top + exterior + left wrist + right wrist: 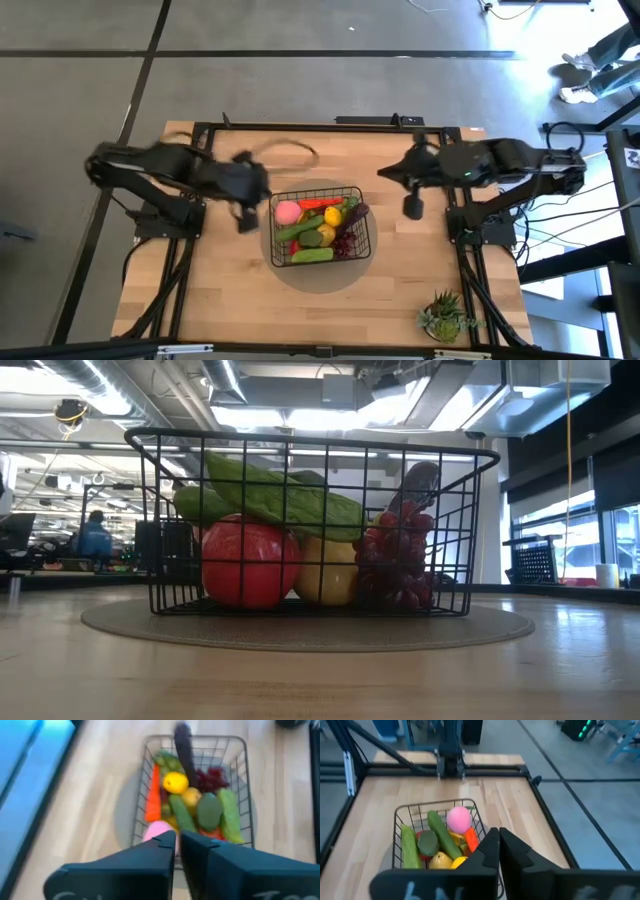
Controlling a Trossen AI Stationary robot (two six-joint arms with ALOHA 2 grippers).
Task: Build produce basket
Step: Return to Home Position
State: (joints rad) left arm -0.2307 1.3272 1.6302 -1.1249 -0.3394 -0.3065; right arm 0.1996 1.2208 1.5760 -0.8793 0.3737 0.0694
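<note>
While both arms hang above the light wooden desk (220, 290), the stock reads as follows.

Item one: black wire-mesh basket (272, 245), square with open grid sides, standing on a round grey mat (300, 628) between the two grippers. It is just beside the left gripper (243, 218) and farther from the right gripper (412, 207).

Contents, all inside the basket:
- pink peach (287, 211), at the corner nearest the left gripper
- yellow lemon (333, 215)
- long green cucumbers (312, 255)
- orange-red chilli (320, 203)
- dark red grapes (347, 238), on the side toward the right gripper
- dark purple eggplant (184, 745)
- red tomato (243, 565), low against the mesh

Left gripper: fingers closed together, nothing held, above the desk beside the basket.

Right gripper: fingers likewise closed on nothing, apart from the basket.

Sundry: spiky green potted plant (442, 315) at the desk edge, well apart from the right gripper.
</note>
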